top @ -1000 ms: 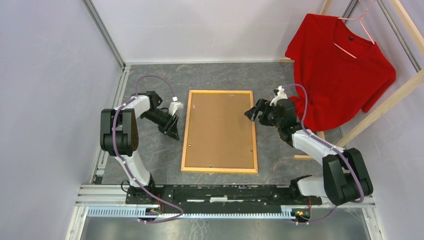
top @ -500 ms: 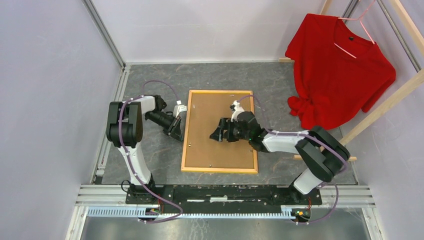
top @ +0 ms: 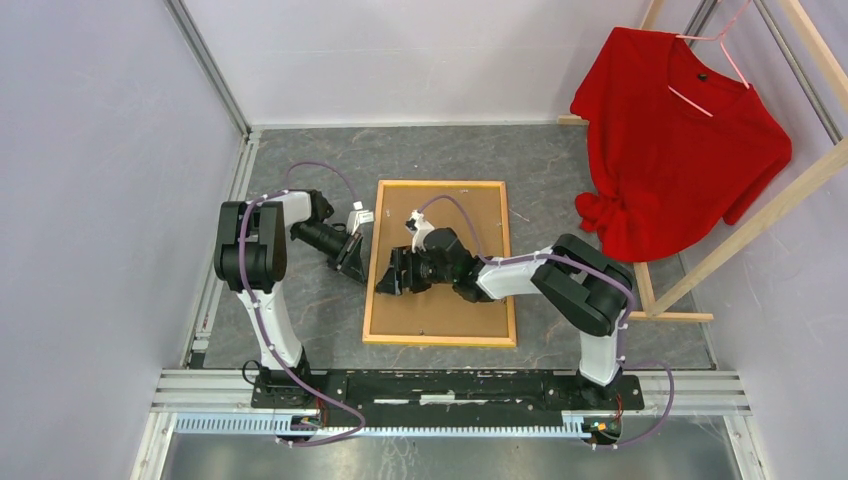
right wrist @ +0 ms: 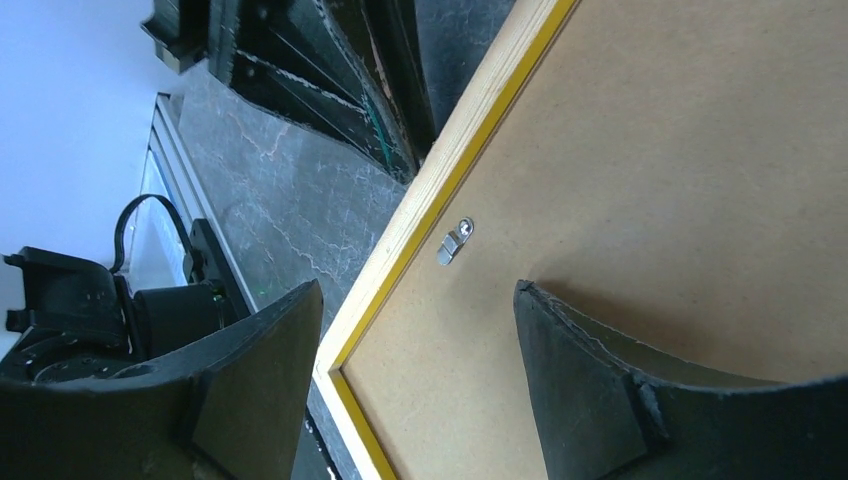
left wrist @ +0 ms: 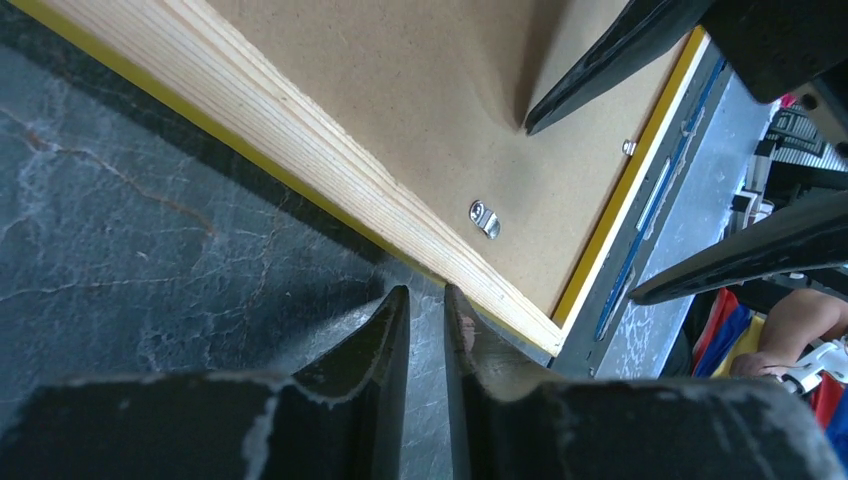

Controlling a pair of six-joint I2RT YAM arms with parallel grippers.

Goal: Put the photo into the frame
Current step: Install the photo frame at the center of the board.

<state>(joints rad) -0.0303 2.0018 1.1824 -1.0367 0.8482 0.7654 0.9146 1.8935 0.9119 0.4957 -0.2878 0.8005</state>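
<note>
The frame (top: pixel 440 185) lies face down on the table, light wood back up, with the brown fibreboard backing panel (top: pixel 440 315) set in it. The photo is hidden. My left gripper (top: pixel 352 262) is shut and empty, low on the table just outside the frame's left rail (left wrist: pixel 300 150), its tips (left wrist: pixel 425 295) close to the wood. My right gripper (top: pixel 392 280) is open and empty, reaching across the panel to that same left rail. In the right wrist view the gripper (right wrist: pixel 415 370) straddles the rail (right wrist: pixel 440 190) and panel (right wrist: pixel 650 150), near a metal turn clip (right wrist: pixel 452 242).
A red shirt (top: pixel 680 140) hangs on a wooden rack at the back right, whose base bar (top: pixel 680 317) lies on the table right of the frame. Grey walls close in on the left and at the back. The two grippers are close together at the left rail.
My right arm has swung left from the frame's right edge across the panel to its left rail. My left gripper moved slightly closer to the left rail, then held still.
</note>
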